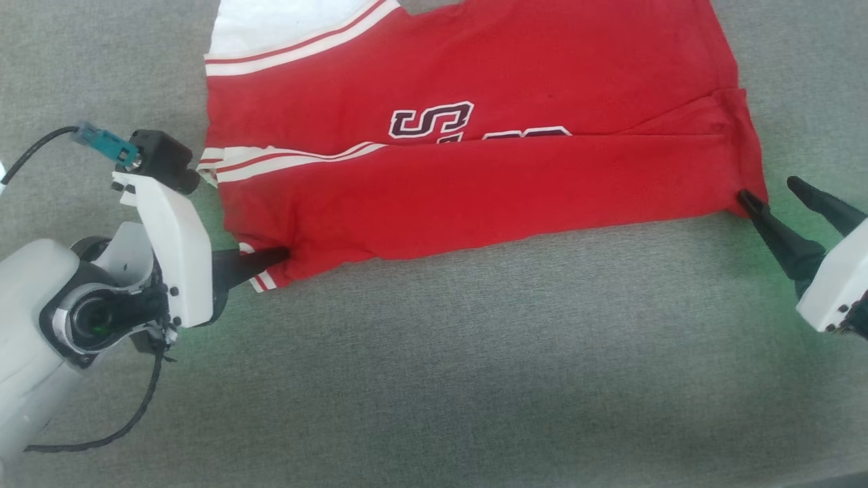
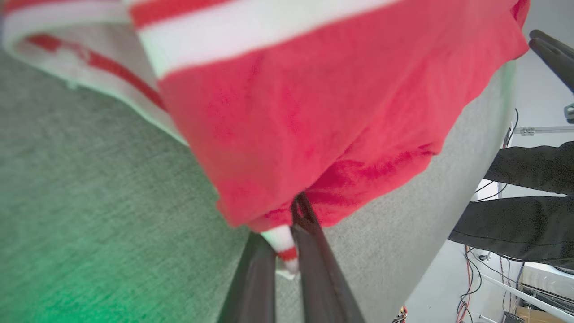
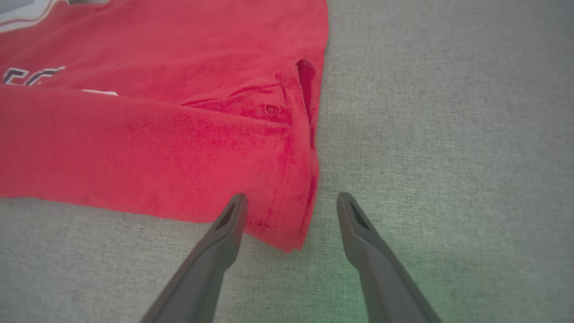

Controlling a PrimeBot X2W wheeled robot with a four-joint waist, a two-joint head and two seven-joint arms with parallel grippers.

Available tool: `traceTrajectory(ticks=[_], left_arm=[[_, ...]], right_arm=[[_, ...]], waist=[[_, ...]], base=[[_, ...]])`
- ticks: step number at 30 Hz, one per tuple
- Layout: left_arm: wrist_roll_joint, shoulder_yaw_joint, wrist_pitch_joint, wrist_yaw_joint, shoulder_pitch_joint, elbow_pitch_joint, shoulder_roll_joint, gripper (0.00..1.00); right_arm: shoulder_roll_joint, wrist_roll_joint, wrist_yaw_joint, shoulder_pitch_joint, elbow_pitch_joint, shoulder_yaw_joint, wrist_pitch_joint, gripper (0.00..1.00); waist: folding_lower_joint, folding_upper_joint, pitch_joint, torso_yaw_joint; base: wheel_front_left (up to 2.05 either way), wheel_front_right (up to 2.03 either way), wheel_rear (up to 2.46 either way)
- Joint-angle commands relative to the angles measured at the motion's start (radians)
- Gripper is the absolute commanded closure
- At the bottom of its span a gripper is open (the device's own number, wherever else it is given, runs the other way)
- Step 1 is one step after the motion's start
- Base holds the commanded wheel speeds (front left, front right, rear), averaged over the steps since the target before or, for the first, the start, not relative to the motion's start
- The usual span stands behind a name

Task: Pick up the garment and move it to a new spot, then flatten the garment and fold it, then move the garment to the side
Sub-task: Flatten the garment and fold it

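So here's where we're at: the garment [image 1: 475, 183] lies spread on the grey worktop [image 1: 475, 379], sleeve end to our left, hem to our right. We'd say the flattening is done and the folding is under way. The near long edge is already turned over the chest, covering the lower part of the lettering [image 1: 430, 120]. More folds and the shift to the side are left.

Our left end effector [image 1: 283, 256] is pressed together on the near-left corner, pinching cloth right at the striped trim [image 1: 263, 280]. Our right end effector [image 1: 768, 189] is spread, a finger either side of the near hem corner, gripping nothing.

The fabric looks like soft, limp, matte red jersey knit with a white sleeve [image 1: 285, 27] and shallow creases near the hem. The worktop cover is a nubby, felt-like weave, so the cloth probably drags a bit.
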Motion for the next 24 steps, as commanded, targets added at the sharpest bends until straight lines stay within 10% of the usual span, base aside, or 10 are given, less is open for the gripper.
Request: traceTrajectory(ticks=[1, 14, 15, 16, 17, 24], left_arm=[[0.025, -0.033, 0.002, 0.001, 0.022, 0.007, -0.034, 1.0], [0.082, -0.039, -0.057, -0.05, -0.015, 0.031, -0.117, 1.0], [0.083, -0.039, -0.062, -0.055, -0.013, 0.036, -0.121, 1.0], [0.086, -0.04, -0.067, -0.058, -0.012, 0.041, -0.123, 1.0], [0.088, -0.041, -0.07, -0.06, -0.01, 0.046, -0.125, 1.0], [0.08, -0.037, -0.103, -0.086, 0.025, 0.058, -0.115, 1.0]], right_arm=[[-0.01, -0.005, -0.001, -0.02, -0.007, 0.007, 0.024, 0.0], [-0.065, -0.016, -0.001, -0.148, 0.089, 0.119, 0.379, 0.02], [-0.064, -0.013, -0.001, -0.148, 0.094, 0.122, 0.383, 0.49], [-0.063, -0.01, -0.001, -0.147, 0.097, 0.124, 0.382, 0.64], [-0.06, -0.005, -0.001, -0.143, 0.102, 0.121, 0.386, 1.0], [-0.084, -0.005, -0.001, -0.098, 0.082, 0.091, 0.364, 1.0]], waist=[[0.0, 0.0, 0.004, 0.004], [0.0, 0.0, 0.043, 0.074], [0.0, 0.0, 0.043, 0.077], [0.0, 0.0, 0.042, 0.079], [0.0, 0.0, 0.04, 0.081], [0.0, 0.0, -0.015, 0.084]], base=[[0.0, 0.0, 0.0], [0.0, 0.0, 0.0], [0.0, 0.0, 0.0], [0.0, 0.0, 0.0], [0.0, 0.0, 0.0], [0.0, 0.0, 0.0]])
